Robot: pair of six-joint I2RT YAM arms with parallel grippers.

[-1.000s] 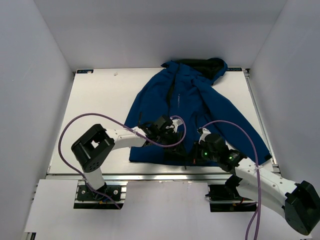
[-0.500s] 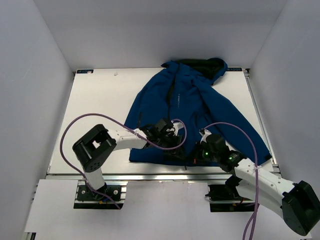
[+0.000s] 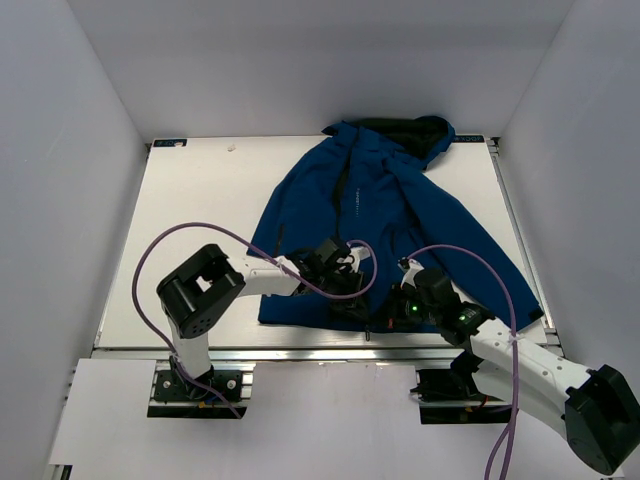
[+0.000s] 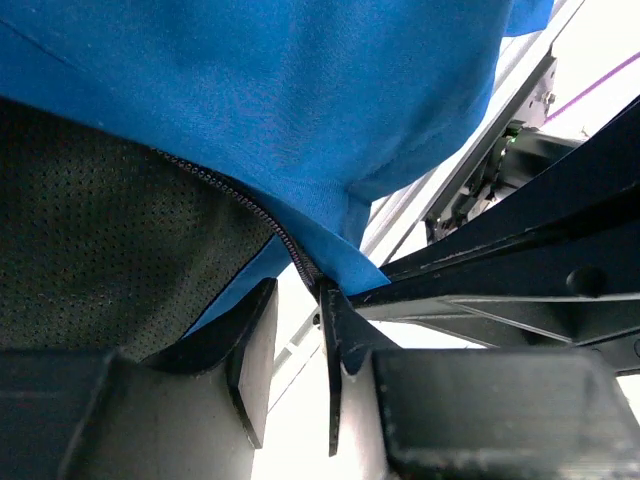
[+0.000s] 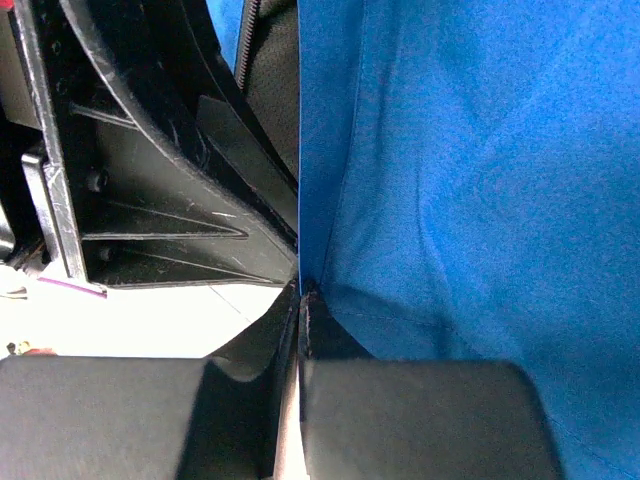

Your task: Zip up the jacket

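The jacket [image 3: 385, 195] lay spread on the table [image 3: 200, 210], hood toward the far right corner. Both arms were down at its near hem. The right gripper [image 5: 300, 312] was pinched tight on the blue fabric edge. The left gripper [image 4: 295, 335] had its jaws a bit apart, with the zipper [image 4: 235, 195] end right at the tips, maybe just touching one
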